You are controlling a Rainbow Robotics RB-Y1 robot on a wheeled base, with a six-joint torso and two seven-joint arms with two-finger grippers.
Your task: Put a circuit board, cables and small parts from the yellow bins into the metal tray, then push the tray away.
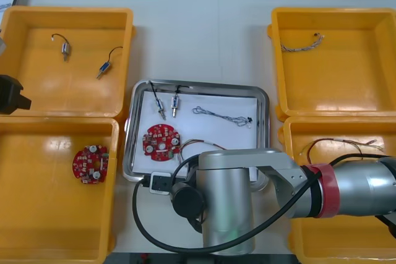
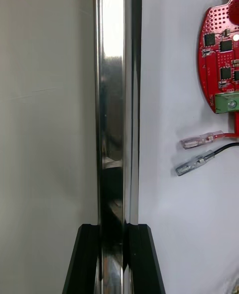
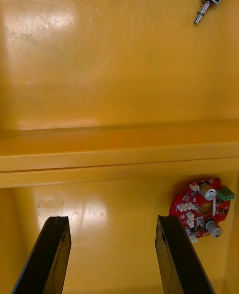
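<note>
Since the metal tray [image 1: 131, 134] already holds a circuit board [image 1: 161, 140], two small metal parts [image 1: 175, 104] and a thin cable [image 1: 204, 113], we judge loading complete and the push step in hand. The right gripper [image 2: 113, 232] is at the tray's near edge, clenched on the shiny rim [image 2: 112, 100], which runs between its two fingers. The white-lined floor and the board lie to one side of the rim, the bare table to the other.

We judge that the next move calls for a straight drive toward the table's far edge. The hold should stay square to the rim, so that the tray neither pivots nor strikes the yellow bins [image 1: 291, 119] just beside it.

The left gripper [image 3: 112, 222] hangs released over the left bins, above the wall between them. A second circuit board [image 3: 201, 214] lies near one of its fingers.

We record these limits:
- In the front view the right arm [image 1: 226, 202] covers the tray's near rim and the grasp itself.
- We cannot confirm how deeply the fingers seat on the rim.
- Two leads with clear-sleeved ends [image 2: 201, 139] run off the wrist picture's edge.
</note>
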